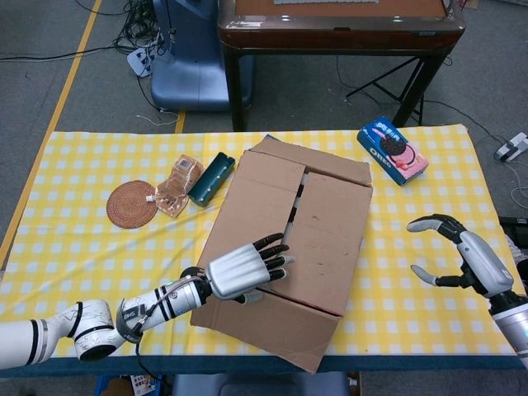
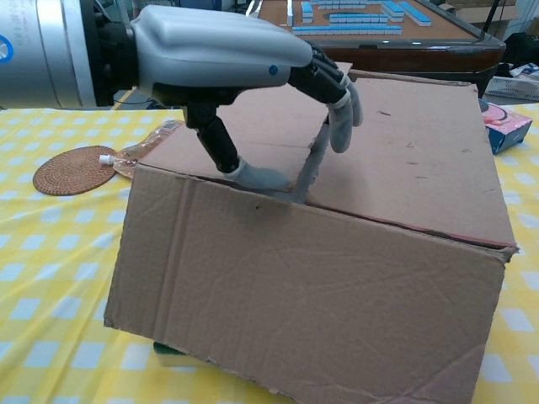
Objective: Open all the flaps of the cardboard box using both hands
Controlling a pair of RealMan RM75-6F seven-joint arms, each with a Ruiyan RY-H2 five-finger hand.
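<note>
The brown cardboard box [image 1: 322,239] [image 2: 404,168] lies on the yellow checked table with its two top flaps folded shut and a narrow gap between them. My left hand [image 1: 247,269] [image 2: 227,59] hovers over the near end of the left top flap [image 1: 252,210], fingers spread, fingertips [image 2: 341,126] reaching the gap; its thumb [image 2: 253,175] touches the flap's near edge. It holds nothing. My right hand [image 1: 462,256] hangs open over the table to the right of the box, apart from it. The front flap [image 2: 312,303] hangs down toward me.
A round woven coaster [image 1: 131,204], a clear plastic packet [image 1: 177,186] and a dark green case [image 1: 211,177] lie left of the box. A blue cookie box [image 1: 392,149] sits at the back right. A dark table [image 1: 338,25] stands behind.
</note>
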